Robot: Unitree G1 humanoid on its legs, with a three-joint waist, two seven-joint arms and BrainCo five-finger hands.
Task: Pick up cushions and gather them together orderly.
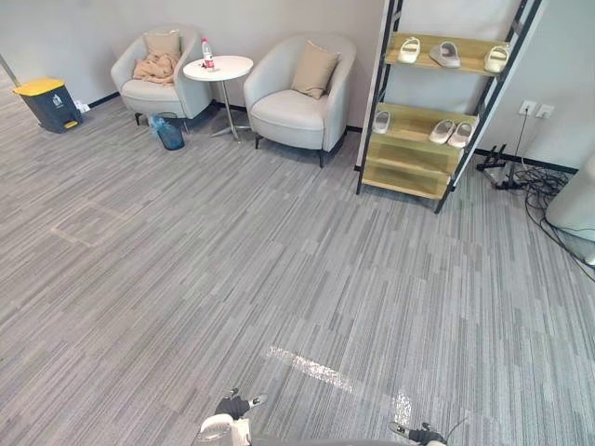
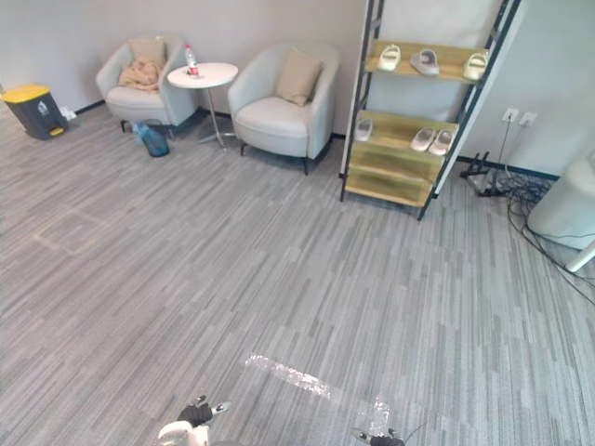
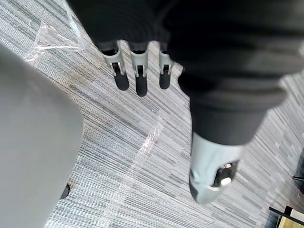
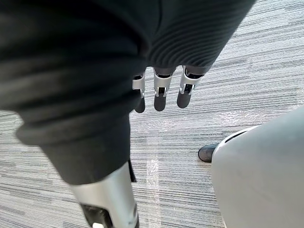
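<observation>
- Grey striped carpet (image 1: pixel 279 260) runs back to a pale wall, where two light armchairs stand.
- I see the left cushion (image 1: pixel 163 42), tan, upright against the back of the left armchair (image 1: pixel 149 93), just above a crumpled tan blanket (image 1: pixel 155 67) on the same seat.
- The right cushion (image 1: pixel 314 68), also tan, leans tilted against the back of the right armchair (image 1: pixel 293 110), well apart from the other one.
- Between the chairs is a round white tabletop (image 1: pixel 226 68) carrying a bottle (image 1: pixel 207 54).
- A blue basket (image 1: pixel 169 132) sits on the carpet beside the left armchair, and a yellow-lidded bin (image 1: pixel 48 100) stands further left.
- To the right, a slanted wooden shelf (image 1: pixel 409 172) holds pale slippers (image 1: pixel 444 54).
- My left hand (image 3: pixel 137 61) hangs over the carpet close to me, far from both cushions, its fingers (image 3: pixel 141 83) straight and loose, holding nothing.
- My right hand (image 4: pixel 161 85) hangs the same way, its fingers (image 4: pixel 160 99) relaxed and empty.
</observation>
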